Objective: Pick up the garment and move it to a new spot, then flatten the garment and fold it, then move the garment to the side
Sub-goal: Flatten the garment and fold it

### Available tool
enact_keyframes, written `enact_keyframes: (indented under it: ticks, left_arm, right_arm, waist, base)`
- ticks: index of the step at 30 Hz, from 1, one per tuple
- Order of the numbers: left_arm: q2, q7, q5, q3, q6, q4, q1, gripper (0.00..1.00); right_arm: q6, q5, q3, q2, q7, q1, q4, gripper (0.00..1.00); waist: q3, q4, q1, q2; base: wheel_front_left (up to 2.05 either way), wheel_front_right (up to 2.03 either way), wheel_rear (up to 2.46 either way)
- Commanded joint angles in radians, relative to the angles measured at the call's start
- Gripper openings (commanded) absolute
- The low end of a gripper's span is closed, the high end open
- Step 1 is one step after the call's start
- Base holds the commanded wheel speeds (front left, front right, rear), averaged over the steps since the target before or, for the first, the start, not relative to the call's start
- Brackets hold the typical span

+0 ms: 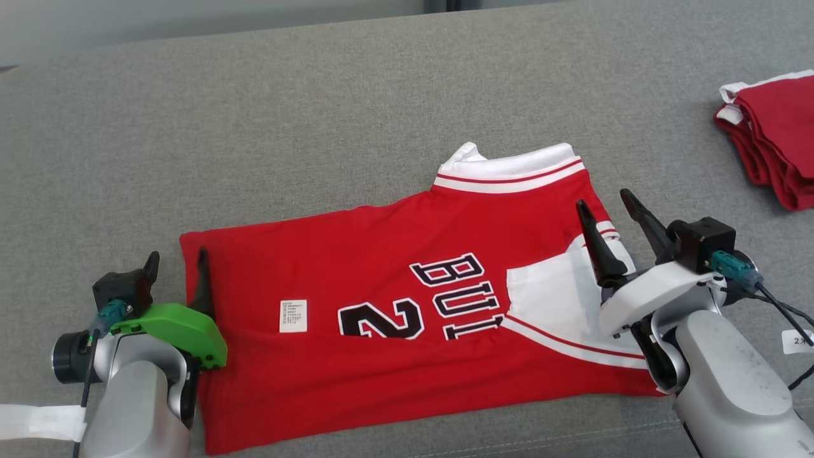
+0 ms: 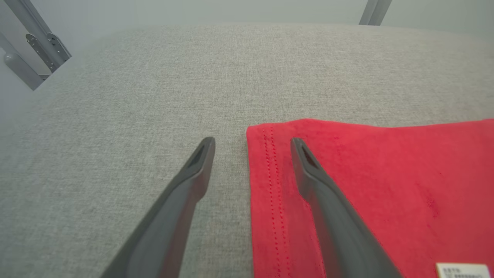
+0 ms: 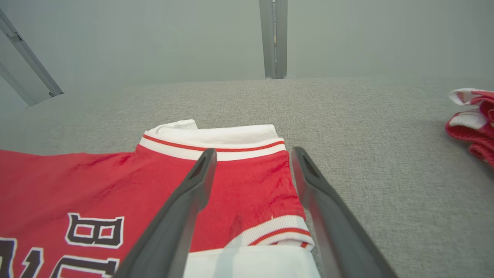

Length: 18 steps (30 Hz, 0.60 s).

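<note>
The garment point(image 1: 394, 299) is a red jersey with white trim and black lettering, lying folded lengthwise on the grey fabric surface point(image 1: 318, 114). My left gripper point(image 1: 178, 257) stands open at the garment's left hem; in the left wrist view its fingers straddle the stitched hem point(image 2: 270, 181) of the garment point(image 2: 386, 185), with nothing between them. My right gripper point(image 1: 603, 205) stands open over the garment's right end, by the sleeve and collar. Seen from the right wrist, the open right gripper point(image 3: 251, 152) hangs above the red cloth point(image 3: 247, 193) near the white collar point(image 3: 216, 137).
A stack of folded red and white garments point(image 1: 772, 137) lies at the far right edge, also seen as a red pile point(image 3: 472, 119) from the right wrist. Metal frame posts point(image 3: 273, 38) stand behind the surface. A white care label point(image 1: 293, 316) shows on the jersey.
</note>
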Motion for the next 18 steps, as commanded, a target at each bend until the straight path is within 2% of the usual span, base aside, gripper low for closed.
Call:
enact_keyframes:
  ticks: [1,7,8,9,10,11,18]
  left_arm:
    - [0.013,0.000,0.002,0.002,-0.004,0.018,-0.026,1.00]
    - [0.026,0.000,0.001,0.019,-0.006,0.064,-0.084,1.00]
    - [0.027,0.000,0.006,0.016,-0.007,0.067,-0.088,0.93]
    - [0.026,0.000,0.011,0.014,-0.007,0.065,-0.093,0.62]
    - [0.021,0.000,0.012,0.013,-0.007,0.066,-0.094,0.35]
    - [0.017,0.000,0.012,0.012,-0.007,0.068,-0.094,0.00]
    - [-0.006,0.000,0.026,-0.010,-0.013,0.016,-0.094,0.00]
  right_arm:
    - [-0.001,0.008,0.007,-0.006,-0.003,-0.016,0.003,1.00]
    - [-0.001,0.027,0.028,-0.032,-0.002,-0.060,0.012,1.00]
    - [-0.001,0.032,0.030,-0.034,-0.002,-0.070,0.015,1.00]
    - [-0.001,0.035,0.032,-0.037,-0.002,-0.081,0.021,1.00]
    - [-0.001,0.034,0.038,-0.041,-0.003,-0.095,0.028,1.00]
    - [-0.001,0.037,0.041,-0.044,-0.002,-0.110,0.033,1.00]
    - [-0.001,0.082,0.075,-0.057,0.015,-0.243,0.111,1.00]
  waist:
    - [0.029,-0.019,-0.0001,0.0000]
    - [0.071,-0.029,-0.0001,0.0000]
    - [0.078,-0.030,-0.0001,0.0000]
    - [0.085,-0.030,-0.0001,0.0000]
    - [0.091,-0.030,-0.0001,0.0000]
    - [0.095,-0.029,-0.0001,0.0000]
    - [0.119,-0.001,-0.0001,0.0000]
  base:
    - [0.00,0.00,0.00]
    - [0.00,0.00,0.00]
    - [0.00,0.00,0.00]
    - [0.00,0.00,0.00]
    - [0.00,0.00,0.00]
    - [0.00,0.00,0.00]
    - [0.00,0.00,0.00]
